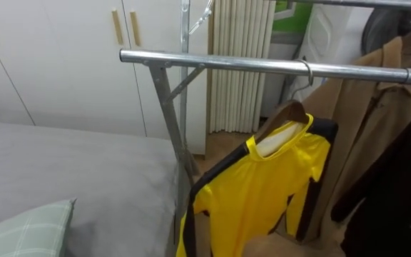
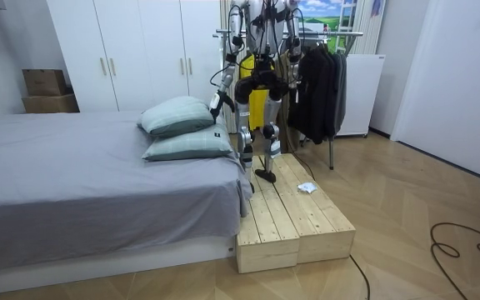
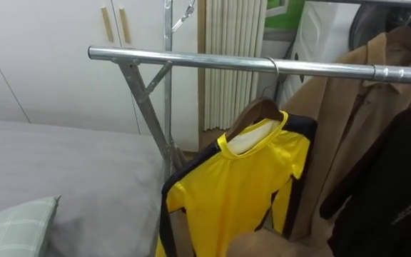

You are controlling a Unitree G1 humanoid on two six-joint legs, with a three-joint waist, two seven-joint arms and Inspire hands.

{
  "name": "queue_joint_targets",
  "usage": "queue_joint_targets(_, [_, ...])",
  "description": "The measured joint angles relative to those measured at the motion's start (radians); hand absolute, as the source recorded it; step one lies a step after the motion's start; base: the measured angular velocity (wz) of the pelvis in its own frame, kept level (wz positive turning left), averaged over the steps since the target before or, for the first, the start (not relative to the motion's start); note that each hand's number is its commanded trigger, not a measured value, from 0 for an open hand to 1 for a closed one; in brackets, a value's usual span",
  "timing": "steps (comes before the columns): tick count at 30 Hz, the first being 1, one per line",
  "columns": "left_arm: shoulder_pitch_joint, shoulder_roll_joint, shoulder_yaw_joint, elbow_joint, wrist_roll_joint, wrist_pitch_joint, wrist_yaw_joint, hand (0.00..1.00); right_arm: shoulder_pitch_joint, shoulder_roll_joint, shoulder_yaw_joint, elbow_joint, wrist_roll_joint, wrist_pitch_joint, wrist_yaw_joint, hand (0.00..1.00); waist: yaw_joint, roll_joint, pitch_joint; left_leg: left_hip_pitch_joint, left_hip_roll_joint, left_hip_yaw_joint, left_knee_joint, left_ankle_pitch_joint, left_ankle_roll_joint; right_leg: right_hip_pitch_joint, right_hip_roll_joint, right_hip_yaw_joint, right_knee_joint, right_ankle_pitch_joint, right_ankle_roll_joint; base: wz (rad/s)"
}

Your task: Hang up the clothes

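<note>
On the metal rail [image 1: 262,66] — yellow shirt [image 1: 262,189] on a wooden hanger [image 1: 284,114], hooked over the rail. Facing the rail, robot on a wooden platform [image 2: 294,217]; left hand [image 2: 217,103] and right hand [image 2: 293,82] lowered — the left is open, but whether the right is open or closed cannot be told.

The rail [image 1: 262,66] is bare metal with a silvery sheen, and the hanger [image 1: 285,114] is smooth brown wood with a metal hook. The yellow shirt [image 1: 262,193] is thin, glossy cloth, while the tan coat [image 1: 366,121] looks thick and matt. The bed sheet [image 1: 84,171] is matt grey cloth, and the platform [image 2: 294,221] is raw pale wooden planks.
</note>
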Motion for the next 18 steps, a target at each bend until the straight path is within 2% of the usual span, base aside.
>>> queue_joint_targets(5, [0.0, -0.002, -0.016, 0.0, 0.0, 0.0, -0.009, 0.0, -0.01, -0.003, 0.0, 0.002, -0.023, 0.0, -0.003, 0.0, -0.001, 0.008, -0.0005, 0.0, 0.0, 0.0, -0.001, 0.0, 0.0, 0.001, 0.002, 0.012, -0.001, -0.001, -0.002, 0.0])
queue_joint_targets(18, [0.0, -0.002, -0.017, 0.001, 0.0, -0.002, -0.023, 0.0, -0.009, -0.003, 0.008, 0.014, 0.0, -0.001, -0.005, 0.0, 0.0, 0.007, -0.0016, 0.001, -0.007, 0.0, 0.003, 0.001, 0.0, 0.002, -0.005, 0.005, 0.0, -0.007, 0.006, 0.0])
